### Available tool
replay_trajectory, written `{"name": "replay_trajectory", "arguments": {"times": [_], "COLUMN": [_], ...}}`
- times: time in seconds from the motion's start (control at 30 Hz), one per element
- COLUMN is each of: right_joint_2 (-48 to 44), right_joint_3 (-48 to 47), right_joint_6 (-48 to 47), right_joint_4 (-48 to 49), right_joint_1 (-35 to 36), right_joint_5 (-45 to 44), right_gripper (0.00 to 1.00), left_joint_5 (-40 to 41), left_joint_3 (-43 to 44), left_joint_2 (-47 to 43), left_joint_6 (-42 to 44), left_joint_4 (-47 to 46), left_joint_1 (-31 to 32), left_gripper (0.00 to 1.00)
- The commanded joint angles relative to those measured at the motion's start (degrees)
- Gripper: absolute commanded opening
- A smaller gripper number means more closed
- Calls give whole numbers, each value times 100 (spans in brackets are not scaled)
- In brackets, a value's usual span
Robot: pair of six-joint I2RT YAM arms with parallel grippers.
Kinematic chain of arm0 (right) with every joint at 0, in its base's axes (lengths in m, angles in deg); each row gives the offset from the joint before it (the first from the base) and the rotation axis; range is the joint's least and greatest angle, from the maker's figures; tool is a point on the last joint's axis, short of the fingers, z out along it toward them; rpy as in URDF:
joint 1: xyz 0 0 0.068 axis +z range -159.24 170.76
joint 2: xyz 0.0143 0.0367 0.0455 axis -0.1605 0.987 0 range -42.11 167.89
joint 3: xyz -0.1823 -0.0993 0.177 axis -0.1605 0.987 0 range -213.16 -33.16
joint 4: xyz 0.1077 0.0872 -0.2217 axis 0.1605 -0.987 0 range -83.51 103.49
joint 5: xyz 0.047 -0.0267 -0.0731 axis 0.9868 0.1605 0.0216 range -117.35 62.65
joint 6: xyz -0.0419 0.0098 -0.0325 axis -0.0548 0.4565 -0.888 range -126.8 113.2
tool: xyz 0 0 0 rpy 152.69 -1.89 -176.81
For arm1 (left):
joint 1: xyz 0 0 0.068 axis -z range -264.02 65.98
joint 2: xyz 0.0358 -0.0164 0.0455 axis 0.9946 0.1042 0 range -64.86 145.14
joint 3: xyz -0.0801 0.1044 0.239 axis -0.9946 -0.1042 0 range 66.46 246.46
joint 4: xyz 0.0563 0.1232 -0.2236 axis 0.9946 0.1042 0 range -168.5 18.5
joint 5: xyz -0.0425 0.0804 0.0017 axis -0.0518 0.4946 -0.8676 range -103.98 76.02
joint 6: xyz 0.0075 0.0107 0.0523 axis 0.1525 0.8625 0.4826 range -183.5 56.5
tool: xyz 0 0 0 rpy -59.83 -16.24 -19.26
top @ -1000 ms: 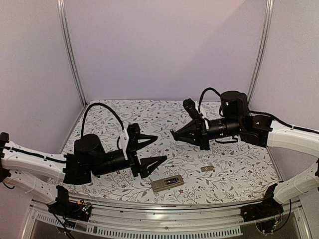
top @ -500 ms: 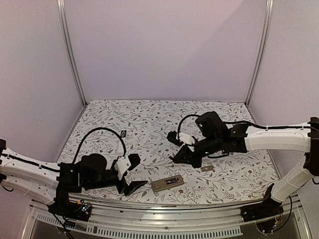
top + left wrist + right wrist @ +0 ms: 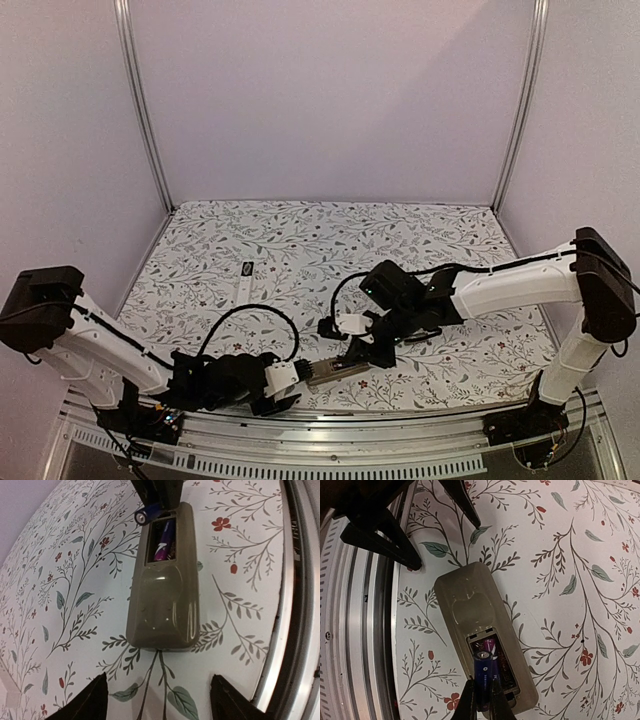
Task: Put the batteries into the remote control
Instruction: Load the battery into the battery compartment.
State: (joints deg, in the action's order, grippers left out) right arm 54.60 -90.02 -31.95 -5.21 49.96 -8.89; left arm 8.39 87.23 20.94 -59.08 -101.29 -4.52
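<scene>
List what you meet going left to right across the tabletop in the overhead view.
white remote → left gripper → olive remote. The right gripper, pinching a battery, overlaps the olive remote, so it is left out.

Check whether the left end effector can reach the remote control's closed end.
Probably yes. The left end effector is open just short of the remote control, only bare tablecloth between. The right end effector holds a blue battery at its far end, out of the way.

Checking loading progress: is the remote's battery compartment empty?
No, a purple battery lies in the remote; the right claw holds a blue battery.
</scene>
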Motion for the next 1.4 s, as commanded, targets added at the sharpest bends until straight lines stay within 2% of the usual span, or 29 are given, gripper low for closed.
{"name": "replay_trajectory", "arguments": {"times": [0.0,0.37,1.37], "right_joint_2": [281,504,703], "right_joint_3": [-144,-436,-515], "right_joint_6": [-395,-712,-1272], "right_joint_4": [-5,49,56], "right_joint_1": [-5,2,-5], "right_joint_5": [-105,-130,-262], "right_gripper": [0,0,0], "left_joint_5": [274,92,172], "left_joint_3": [160,-63,25], "left_joint_2": [254,12,62], "left_joint_6": [292,157,285], "left_joint_4": [-372,-543,-481], "left_joint_1": [138,142,132], "left_gripper": [69,69,68]}}
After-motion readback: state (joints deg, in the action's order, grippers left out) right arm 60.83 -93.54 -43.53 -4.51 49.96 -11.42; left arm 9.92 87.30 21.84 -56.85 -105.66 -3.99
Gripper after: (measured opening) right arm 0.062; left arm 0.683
